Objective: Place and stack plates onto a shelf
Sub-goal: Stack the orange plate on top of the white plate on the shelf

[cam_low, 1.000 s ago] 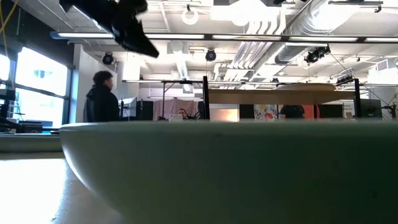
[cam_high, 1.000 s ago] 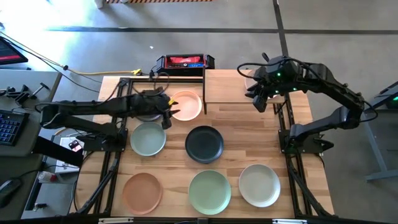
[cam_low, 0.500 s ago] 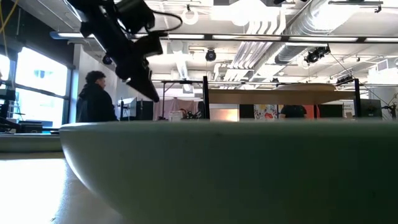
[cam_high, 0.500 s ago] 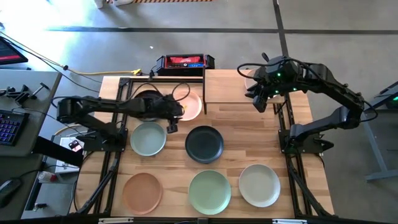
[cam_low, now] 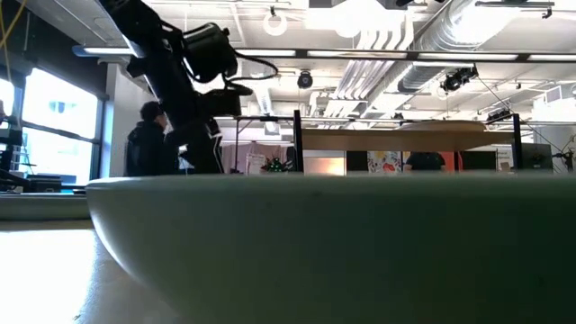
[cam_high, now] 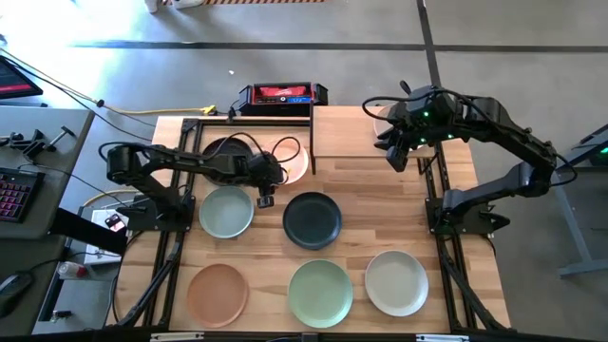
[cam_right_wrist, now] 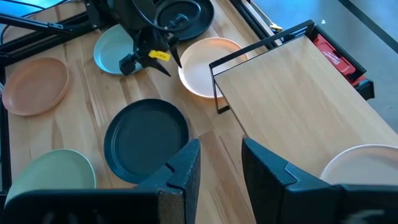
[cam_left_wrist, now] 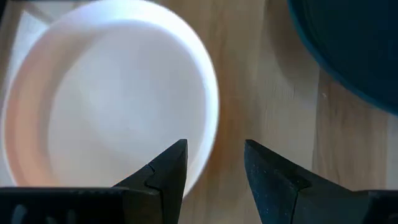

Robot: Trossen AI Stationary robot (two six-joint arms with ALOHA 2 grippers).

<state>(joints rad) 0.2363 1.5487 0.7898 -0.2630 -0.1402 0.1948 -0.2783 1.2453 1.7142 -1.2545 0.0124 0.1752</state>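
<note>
My left gripper [cam_high: 267, 196] hangs open over the near rim of a peach plate [cam_high: 293, 163], which lies flat on the table left of the shelf [cam_high: 347, 133]. In the left wrist view its fingertips [cam_left_wrist: 214, 146] stand either side of that rim [cam_left_wrist: 210, 134]; I see no touch. My right gripper [cam_high: 394, 152] waits open above the shelf's right end [cam_right_wrist: 221, 146]. A black plate [cam_high: 220, 152] lies partly under the left arm. A cream plate [cam_right_wrist: 367, 168] lies on the shelf's right end.
Flat on the table lie a pale green plate [cam_high: 226, 211], a black plate [cam_high: 312, 219], a terracotta plate [cam_high: 217, 293], a pale green plate [cam_high: 320, 292] and a cream plate [cam_high: 396, 282]. A pale green plate's wall [cam_low: 315, 243] fills the low view. A person [cam_low: 148, 144] stands behind the table.
My left gripper has come down and moved slightly toward the table's right and near edge, tipping its fingers downward to the peach plate's near rim. The left arm's elbow has folded back. The plates and the right arm have kept still.
</note>
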